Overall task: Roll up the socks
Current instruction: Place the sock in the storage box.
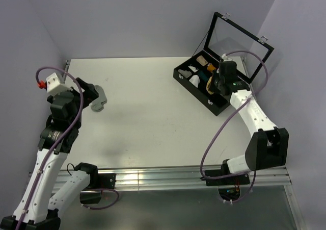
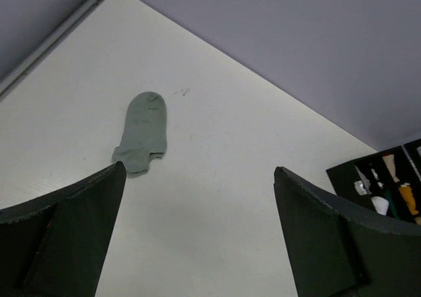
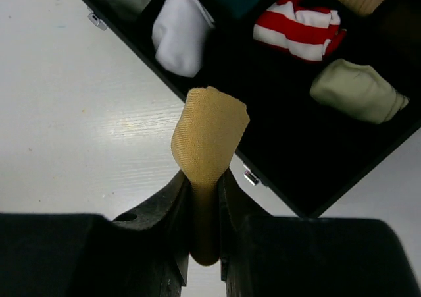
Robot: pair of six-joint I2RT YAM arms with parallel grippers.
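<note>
The grey sock [image 2: 141, 134] lies flat and unrolled on the table [image 2: 230, 178], well apart from the black case [image 1: 193, 92]. The mustard-yellow sock [image 3: 209, 139] is pinched, bunched, between my right jaws over that case's edge.

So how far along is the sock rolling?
Done: several rolls sit in the black case. In hand: the right gripper pinches the mustard sock above the case's edge. Remaining: the grey sock lies flat, unrolled, ahead of the open left gripper.

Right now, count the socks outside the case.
2. Grey sock on the table near the left gripper; mustard-yellow sock pinched in the right gripper over the case. More may be hidden.
</note>
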